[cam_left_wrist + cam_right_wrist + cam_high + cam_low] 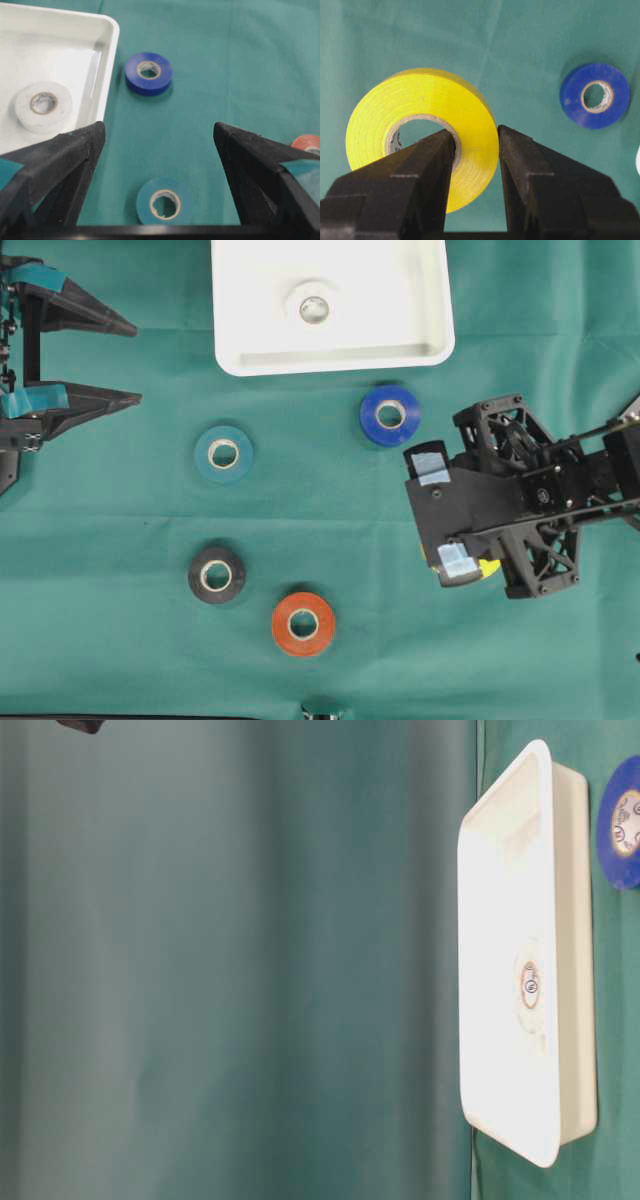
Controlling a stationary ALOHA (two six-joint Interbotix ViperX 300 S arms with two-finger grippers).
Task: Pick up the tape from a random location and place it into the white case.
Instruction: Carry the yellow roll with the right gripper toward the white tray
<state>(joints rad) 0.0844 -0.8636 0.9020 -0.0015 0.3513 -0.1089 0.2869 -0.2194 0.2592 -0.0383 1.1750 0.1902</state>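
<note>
Yellow tape [422,135]: wall clenched between right fingers [440,160], one inside the core, for carrying. White case [333,355]: 11 o'clock. Left fingers [75,155]: released, idle.

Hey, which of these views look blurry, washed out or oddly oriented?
Table-level view: rotated sideways, the white case overexposed and glaring. Left wrist view: the near black fingers are soft. Right wrist view: the yellow tape is sharp. Overhead view: evenly lit.

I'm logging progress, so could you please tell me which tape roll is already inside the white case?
The white roll: it lies flat in the white case, while the blue, teal, black and orange rolls lie on the cloth and the yellow one is in the right pincer.
</note>
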